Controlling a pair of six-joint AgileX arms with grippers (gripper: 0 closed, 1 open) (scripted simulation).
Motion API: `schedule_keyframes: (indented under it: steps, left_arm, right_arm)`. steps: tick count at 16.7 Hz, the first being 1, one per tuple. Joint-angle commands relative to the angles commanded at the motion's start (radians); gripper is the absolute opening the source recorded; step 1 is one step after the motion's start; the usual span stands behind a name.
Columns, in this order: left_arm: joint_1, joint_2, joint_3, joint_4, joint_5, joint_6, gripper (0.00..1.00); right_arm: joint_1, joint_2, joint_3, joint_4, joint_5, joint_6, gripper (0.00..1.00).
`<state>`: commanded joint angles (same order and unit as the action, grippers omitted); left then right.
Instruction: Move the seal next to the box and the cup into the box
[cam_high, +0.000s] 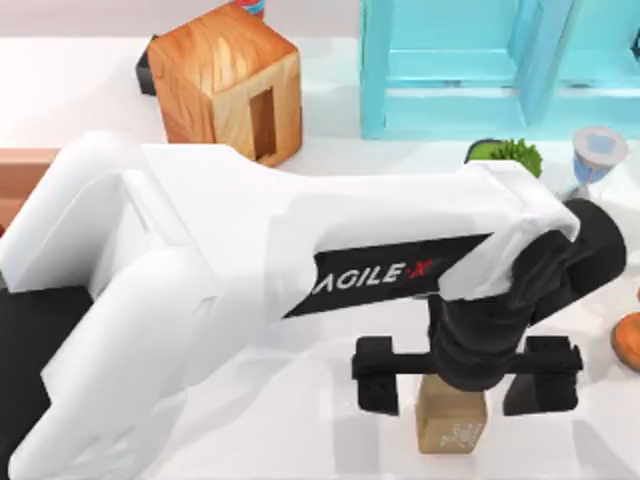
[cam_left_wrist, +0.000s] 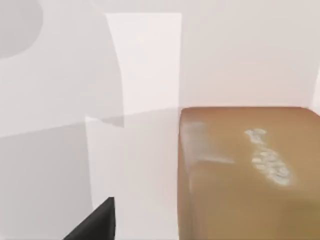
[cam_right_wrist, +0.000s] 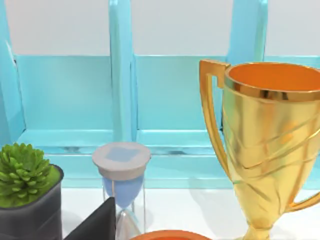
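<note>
The seal (cam_high: 452, 418) is a small tan wooden block with whitish marks, standing near the table's front edge at the right. My left gripper (cam_high: 462, 385) hangs just above it, open, with one black finger on each side of the block and clear of it. The seal (cam_left_wrist: 250, 170) looms close in the left wrist view, beside one dark fingertip (cam_left_wrist: 95, 225). A reddish-brown corner of the box (cam_high: 22, 172) shows at the left edge, behind my left arm. The cup is hidden. My right gripper (cam_right_wrist: 160, 236) is parked facing the shelf, open, with one fingertip (cam_right_wrist: 97, 224) set wide.
A glossy wooden cube with a slot (cam_high: 228, 85) stands at the back left, a turquoise shelf (cam_high: 470, 60) at the back right. A potted plant (cam_high: 508, 155), an hourglass (cam_high: 598, 155) and an orange thing (cam_high: 630, 340) crowd the right side. A gold trophy (cam_right_wrist: 267, 145) stands near the right gripper.
</note>
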<state>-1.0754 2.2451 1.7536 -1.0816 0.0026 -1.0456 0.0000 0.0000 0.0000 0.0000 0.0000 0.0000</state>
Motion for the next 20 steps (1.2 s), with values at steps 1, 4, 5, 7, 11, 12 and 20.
schedule_keyframes:
  steps: [1, 4, 5, 7, 11, 12, 20]
  left_arm:
    - [0.000, 0.005, -0.021, 0.026, 0.000, 0.000, 1.00]
    - [-0.001, 0.010, -0.039, 0.046, 0.000, 0.000, 1.00]
    - [-0.001, 0.010, -0.039, 0.046, 0.000, 0.000, 1.00]
    - [-0.001, 0.010, -0.039, 0.046, 0.000, 0.000, 0.92]
    - [-0.001, 0.010, -0.039, 0.046, 0.000, 0.000, 0.62]
    - [-0.001, 0.010, -0.039, 0.046, 0.000, 0.000, 0.55]
    - [-0.001, 0.010, -0.039, 0.046, 0.000, 0.000, 0.00]
  right_arm:
    - [0.000, 0.000, 0.000, 0.000, 0.000, 0.000, 1.00]
    - [0.000, 0.000, 0.000, 0.000, 0.000, 0.000, 1.00]
    - [0.000, 0.000, 0.000, 0.000, 0.000, 0.000, 1.00]
    - [0.000, 0.000, 0.000, 0.000, 0.000, 0.000, 1.00]
    - [0.000, 0.000, 0.000, 0.000, 0.000, 0.000, 1.00]
    - [0.000, 0.000, 0.000, 0.000, 0.000, 0.000, 1.00]
    - [0.000, 0.000, 0.000, 0.000, 0.000, 0.000, 1.00]
